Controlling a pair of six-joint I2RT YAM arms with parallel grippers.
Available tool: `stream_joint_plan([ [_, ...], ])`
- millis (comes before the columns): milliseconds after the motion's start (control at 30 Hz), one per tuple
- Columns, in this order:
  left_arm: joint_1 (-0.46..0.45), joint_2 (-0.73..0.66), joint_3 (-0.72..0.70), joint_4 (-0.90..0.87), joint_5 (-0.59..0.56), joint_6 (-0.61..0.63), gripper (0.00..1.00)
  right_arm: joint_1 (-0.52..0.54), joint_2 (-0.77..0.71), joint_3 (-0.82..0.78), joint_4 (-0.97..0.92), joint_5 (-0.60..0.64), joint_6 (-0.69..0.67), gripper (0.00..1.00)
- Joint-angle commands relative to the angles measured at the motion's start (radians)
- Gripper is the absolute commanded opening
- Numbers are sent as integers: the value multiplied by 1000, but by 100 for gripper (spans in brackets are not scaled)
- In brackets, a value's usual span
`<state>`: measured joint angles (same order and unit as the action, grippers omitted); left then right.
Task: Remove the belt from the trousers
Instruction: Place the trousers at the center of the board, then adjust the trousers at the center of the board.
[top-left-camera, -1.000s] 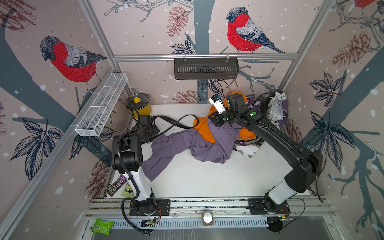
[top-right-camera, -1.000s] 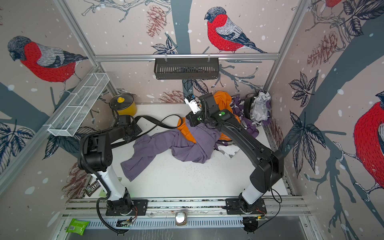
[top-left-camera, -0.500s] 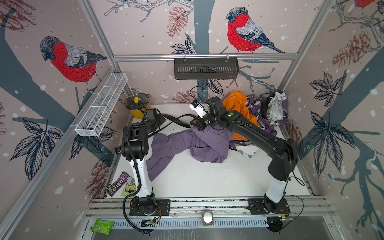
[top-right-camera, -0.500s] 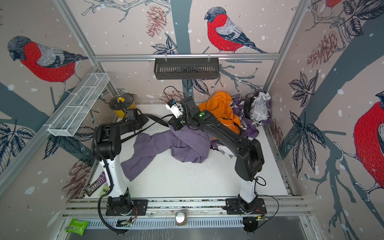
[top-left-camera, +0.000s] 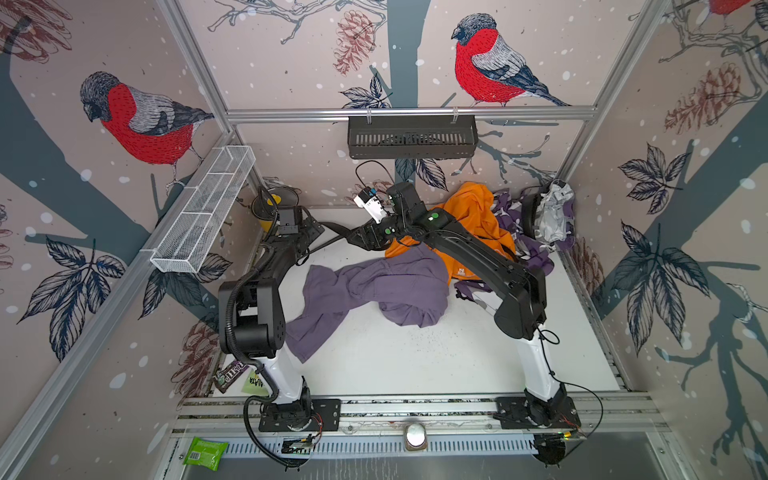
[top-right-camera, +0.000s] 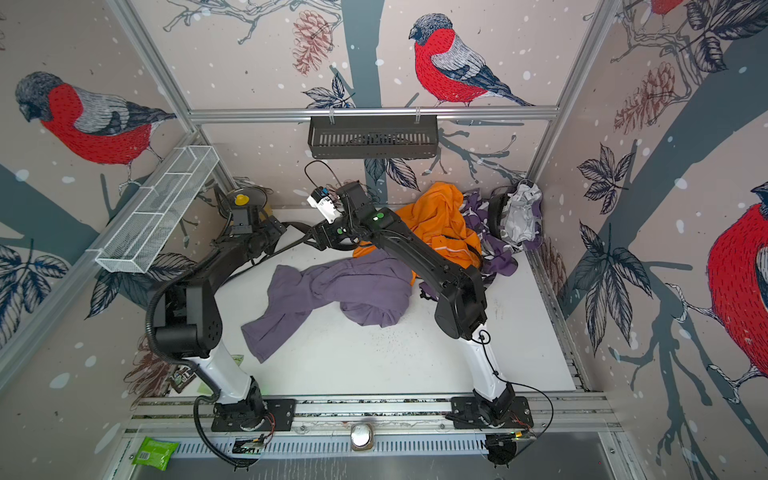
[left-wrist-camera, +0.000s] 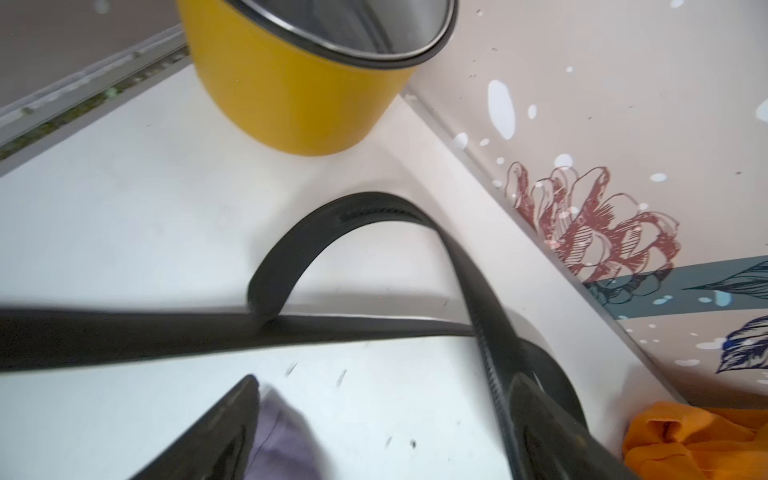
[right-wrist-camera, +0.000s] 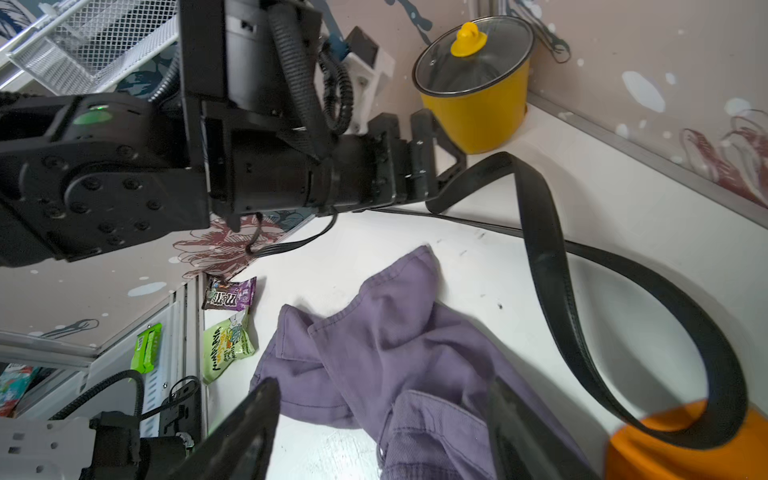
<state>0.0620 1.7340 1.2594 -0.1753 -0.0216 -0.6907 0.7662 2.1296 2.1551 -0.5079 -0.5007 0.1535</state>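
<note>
Right gripper (right-wrist-camera: 382, 390) has just let go, jaws apart as on the left gripper (top-left-camera: 309, 232), leaving the belt (top-left-camera: 334, 227) slack at upper middle in a top view, near the pot (top-left-camera: 266, 208), apparently free of the central trousers (top-left-camera: 390, 282).

Walls (top-left-camera: 291, 62) papered with bullfinches, pine cones and leaves are framed by aluminium rails (top-left-camera: 409, 113). A black slotted basket (top-left-camera: 411, 143) is hung at the back, a white wire shelf (top-left-camera: 199, 216) is fixed along one side, above a white tabletop (top-left-camera: 415, 365)
</note>
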Motion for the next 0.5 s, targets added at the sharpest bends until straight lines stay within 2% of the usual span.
stream_joint_plan([
  [0, -27, -66, -43, -38, 60, 53, 92, -57, -114, -107, -29, 110, 45, 83],
  [100, -129, -111, -33, -56, 90, 113, 93, -148, -284, -365, 37, 128, 103, 87],
  [233, -359, -129, 28, -146, 49, 220, 98, -309, -523, -708, 123, 123, 156, 94],
  [333, -550, -105, 62, -183, 63, 316, 98, -428, -655, -868, 134, 112, 158, 98],
  [467, -732, 3, 165, -338, 86, 384, 98, -576, -777, -992, 125, 74, 158, 99],
])
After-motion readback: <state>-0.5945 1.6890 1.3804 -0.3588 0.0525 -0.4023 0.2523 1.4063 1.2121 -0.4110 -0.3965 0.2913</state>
